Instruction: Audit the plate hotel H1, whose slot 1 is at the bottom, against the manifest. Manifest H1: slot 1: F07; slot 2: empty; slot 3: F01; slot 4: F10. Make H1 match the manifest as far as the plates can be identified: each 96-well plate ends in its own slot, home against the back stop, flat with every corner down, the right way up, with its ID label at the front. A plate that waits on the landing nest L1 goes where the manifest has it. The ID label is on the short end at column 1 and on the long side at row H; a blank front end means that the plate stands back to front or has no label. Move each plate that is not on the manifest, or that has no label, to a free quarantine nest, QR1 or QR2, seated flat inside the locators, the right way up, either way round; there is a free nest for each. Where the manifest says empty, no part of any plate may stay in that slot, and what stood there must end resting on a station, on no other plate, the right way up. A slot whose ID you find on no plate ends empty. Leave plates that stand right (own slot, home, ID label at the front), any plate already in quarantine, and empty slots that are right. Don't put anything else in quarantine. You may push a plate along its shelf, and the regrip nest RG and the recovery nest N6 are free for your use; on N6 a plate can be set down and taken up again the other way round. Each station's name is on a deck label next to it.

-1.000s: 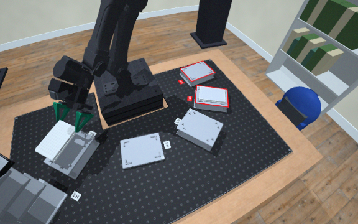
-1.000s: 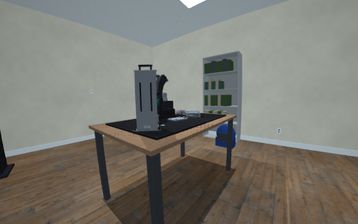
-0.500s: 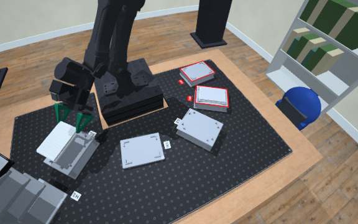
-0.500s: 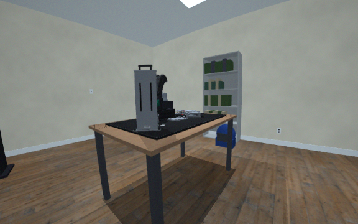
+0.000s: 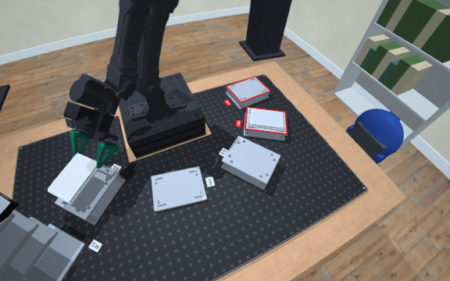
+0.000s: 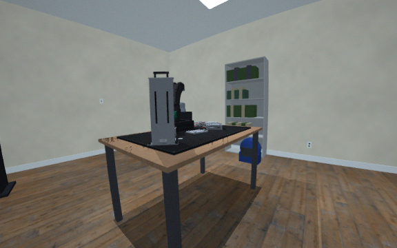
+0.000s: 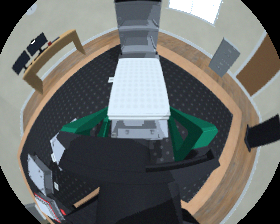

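Observation:
A white 96-well plate (image 5: 70, 177) (image 7: 139, 90) hangs a little above the grey landing nest (image 5: 101, 191), offset to its left. No ID label can be read on it. My gripper (image 5: 92, 151) (image 7: 138, 110), with green fingers, straddles the plate's near short end and is shut on its long sides. In the wrist view the plate points away from me toward the plate hotel H1 (image 5: 10, 242) (image 6: 162, 110) (image 7: 138, 6). The hotel stands at the mat's front left corner. Its slots and their contents are hidden in these views.
Two red-edged quarantine nests are at the back right: one (image 5: 247, 89) empty, the other holding a white plate (image 5: 266, 121). A raised grey nest (image 5: 250, 161) and a flat grey nest (image 5: 177, 188) sit mid-mat. The arm's black base (image 5: 162, 113) stands behind.

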`<state>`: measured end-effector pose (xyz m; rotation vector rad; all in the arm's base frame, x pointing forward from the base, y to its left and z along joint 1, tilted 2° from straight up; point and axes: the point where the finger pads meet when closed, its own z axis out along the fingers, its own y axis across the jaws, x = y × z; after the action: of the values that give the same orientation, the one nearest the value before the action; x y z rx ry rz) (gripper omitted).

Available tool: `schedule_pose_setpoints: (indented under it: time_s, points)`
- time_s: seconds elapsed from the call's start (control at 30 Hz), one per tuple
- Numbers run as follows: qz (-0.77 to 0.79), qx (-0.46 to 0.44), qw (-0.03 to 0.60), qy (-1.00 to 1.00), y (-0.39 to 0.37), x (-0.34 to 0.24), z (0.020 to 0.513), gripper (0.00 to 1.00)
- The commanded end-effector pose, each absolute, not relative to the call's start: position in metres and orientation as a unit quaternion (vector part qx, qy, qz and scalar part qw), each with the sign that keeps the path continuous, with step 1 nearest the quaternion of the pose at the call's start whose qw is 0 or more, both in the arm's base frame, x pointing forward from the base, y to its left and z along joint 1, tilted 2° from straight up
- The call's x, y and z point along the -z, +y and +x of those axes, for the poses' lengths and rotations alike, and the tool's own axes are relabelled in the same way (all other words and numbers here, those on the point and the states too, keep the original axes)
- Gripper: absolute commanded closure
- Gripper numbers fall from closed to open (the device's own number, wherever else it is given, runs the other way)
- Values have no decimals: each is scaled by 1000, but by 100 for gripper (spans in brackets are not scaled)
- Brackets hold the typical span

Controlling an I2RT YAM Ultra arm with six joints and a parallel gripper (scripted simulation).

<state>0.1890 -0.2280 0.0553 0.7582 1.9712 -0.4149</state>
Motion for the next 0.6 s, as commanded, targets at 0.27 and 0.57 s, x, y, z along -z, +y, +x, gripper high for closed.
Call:
schedule_pose_setpoints:
  time_s: [0.27,0.57]
  points:
    - [301,181,490,798,-233,-61,193,14]
    - [301,181,490,798,-233,-57,193,14]
